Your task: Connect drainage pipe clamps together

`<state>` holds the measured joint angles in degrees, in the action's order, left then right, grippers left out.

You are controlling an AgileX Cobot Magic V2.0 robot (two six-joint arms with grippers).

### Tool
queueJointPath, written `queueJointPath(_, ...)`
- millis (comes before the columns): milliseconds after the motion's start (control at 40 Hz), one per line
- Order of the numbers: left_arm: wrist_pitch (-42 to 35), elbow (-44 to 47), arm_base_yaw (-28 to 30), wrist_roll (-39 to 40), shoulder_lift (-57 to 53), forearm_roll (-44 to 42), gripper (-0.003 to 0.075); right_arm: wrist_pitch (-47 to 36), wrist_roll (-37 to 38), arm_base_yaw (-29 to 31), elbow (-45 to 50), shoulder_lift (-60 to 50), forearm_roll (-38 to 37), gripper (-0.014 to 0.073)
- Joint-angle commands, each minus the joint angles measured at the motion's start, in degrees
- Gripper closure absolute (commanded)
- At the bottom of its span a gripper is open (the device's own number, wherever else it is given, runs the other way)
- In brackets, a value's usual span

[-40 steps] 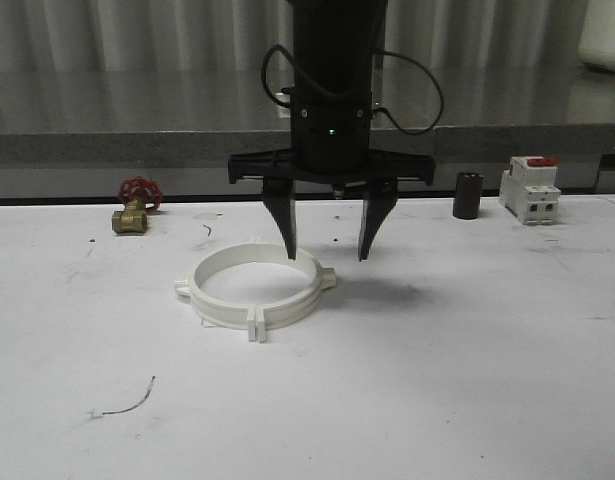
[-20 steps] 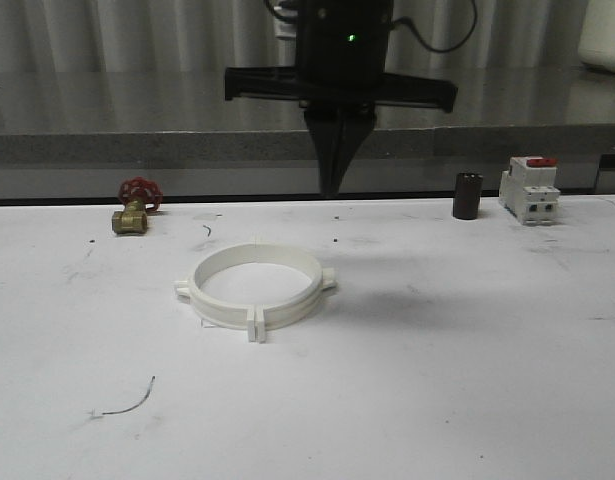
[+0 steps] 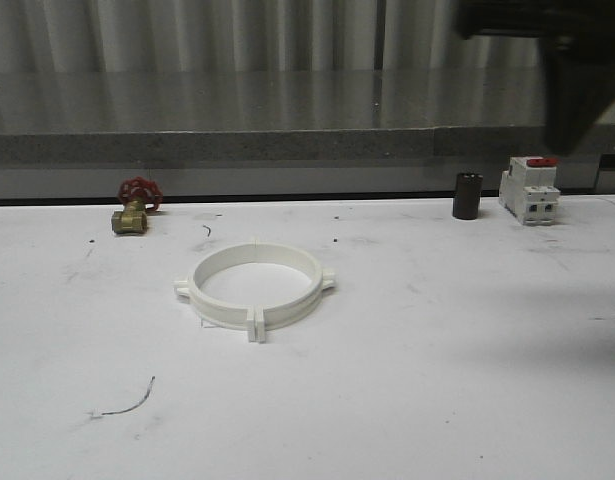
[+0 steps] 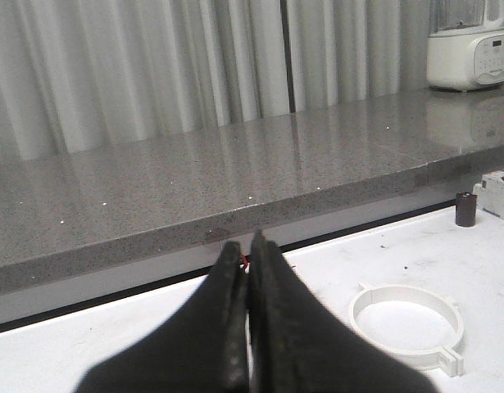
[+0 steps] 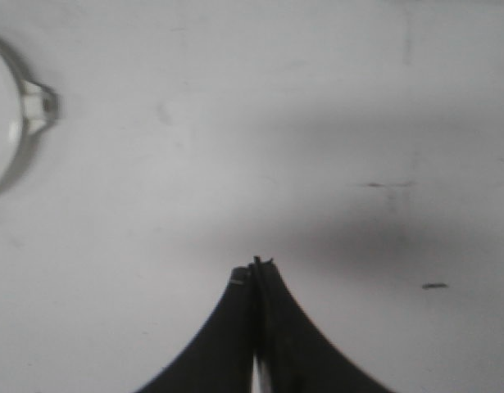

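The two white drainage pipe clamps (image 3: 255, 285) lie flat on the white table as one closed ring, their end tabs meeting at the front and back. No gripper touches them. The ring (image 4: 407, 326) also lies off to one side of my left gripper (image 4: 247, 250), which is shut with nothing in it and hangs above the table. My right gripper (image 5: 256, 268) is shut and empty, high over bare table, with one side nub of the ring (image 5: 34, 106) at the edge of its view. In the front view the right arm (image 3: 572, 70) is a dark blur at the upper right.
A brass valve with a red handwheel (image 3: 135, 205) sits at the back left. A small black cylinder (image 3: 467, 195) and a white-and-red circuit breaker (image 3: 530, 190) stand at the back right. A grey counter ledge (image 3: 287, 140) runs behind the table. A thin wire (image 3: 127, 402) lies at the front left.
My right gripper was open over the ring's back rim. It has since lifted off, shut, and swung up and to the right. The ring has stayed in place.
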<state>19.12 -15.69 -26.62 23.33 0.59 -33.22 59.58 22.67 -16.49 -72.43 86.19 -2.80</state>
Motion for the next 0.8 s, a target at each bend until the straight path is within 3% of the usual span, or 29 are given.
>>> queueJointPath(0,-4.0,-1.6,0.1,0.2,0.5,-0.6,0.0741,-4.5,-2.9,2.8,6.1,-9.3,-2.3,0.0715)
queueJointPath(450,-4.0,-1.6,0.1,0.2,0.5,-0.6,0.0741,-29.8,-3.0,2.9,42.3,-47.0,-17.2,0.0715)
queueJointPath(774,-4.0,-1.6,0.1,0.2,0.5,-0.6,0.0741,-41.7,-3.0,2.9,52.4,-71.4,-17.6,0.0715)
